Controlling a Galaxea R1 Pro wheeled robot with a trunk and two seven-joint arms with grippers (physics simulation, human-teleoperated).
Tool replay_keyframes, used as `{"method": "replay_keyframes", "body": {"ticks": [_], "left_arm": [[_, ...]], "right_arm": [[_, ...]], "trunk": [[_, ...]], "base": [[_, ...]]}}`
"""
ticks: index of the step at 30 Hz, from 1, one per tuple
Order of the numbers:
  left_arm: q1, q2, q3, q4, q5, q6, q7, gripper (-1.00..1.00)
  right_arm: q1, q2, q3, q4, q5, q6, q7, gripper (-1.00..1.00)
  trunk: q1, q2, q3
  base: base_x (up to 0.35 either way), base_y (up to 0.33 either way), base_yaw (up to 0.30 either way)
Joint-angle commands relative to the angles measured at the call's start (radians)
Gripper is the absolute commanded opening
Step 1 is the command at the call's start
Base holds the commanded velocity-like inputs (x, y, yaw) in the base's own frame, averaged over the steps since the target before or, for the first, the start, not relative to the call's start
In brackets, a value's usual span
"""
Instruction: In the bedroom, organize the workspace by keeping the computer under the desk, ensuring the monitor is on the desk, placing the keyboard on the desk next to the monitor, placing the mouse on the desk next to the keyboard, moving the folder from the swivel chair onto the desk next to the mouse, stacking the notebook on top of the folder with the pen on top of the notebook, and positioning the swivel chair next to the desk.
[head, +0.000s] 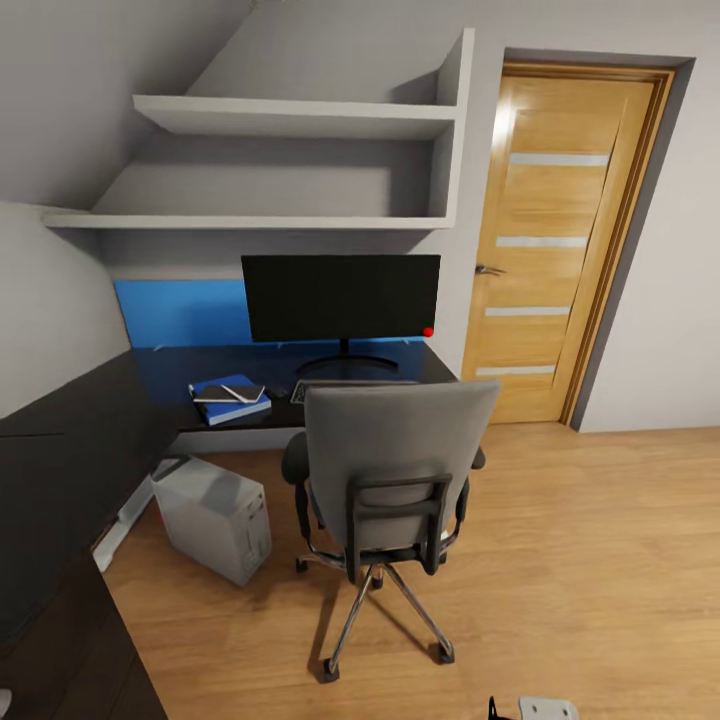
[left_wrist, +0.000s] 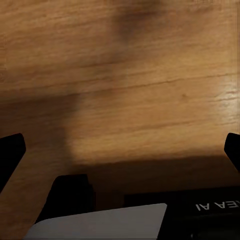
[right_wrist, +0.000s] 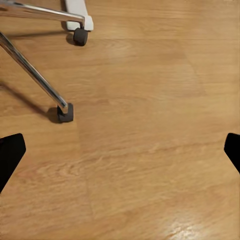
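Note:
The black monitor (head: 340, 298) stands on the dark desk (head: 170, 365). Left of it lies a blue folder (head: 232, 408) with a dark notebook (head: 242, 393) on top. An edge of the keyboard (head: 299, 391) peeks out behind the grey swivel chair (head: 400, 450), which faces the desk and hides its own seat. The grey computer tower (head: 212, 515) stands on the floor at the desk's edge. The mouse and pen are too small to tell. My left gripper (left_wrist: 120, 150) and right gripper (right_wrist: 120, 150) hang open over the wood floor, holding nothing.
The dark counter (head: 60, 480) runs along the left wall toward me. A wooden door (head: 560, 240) is at the right, and white shelves (head: 300, 120) hang above the desk. Chair legs and a caster (right_wrist: 65, 112) lie ahead of the right gripper. Open floor (head: 600, 560) stretches to the right.

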Motion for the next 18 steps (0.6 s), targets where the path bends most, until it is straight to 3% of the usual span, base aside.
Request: {"method": "replay_keyframes", "body": {"ticks": [1,18], "left_arm": [[-0.001,0.000,-0.008,-0.002,0.009,0.005,0.005,1.00],[0.000,0.003,-0.007,-0.002,0.009,0.005,0.006,1.00]], "right_arm": [[-0.001,0.001,0.008,0.002,-0.002,-0.001,-0.004,1.00],[-0.001,0.001,0.008,0.002,-0.002,-0.001,-0.004,1.00]], "trunk": [[-0.004,0.007,0.002],[-0.069,0.126,0.056]], "base": [[0.000,0.000,0.000],[0.000,0.000,0.000]]}}
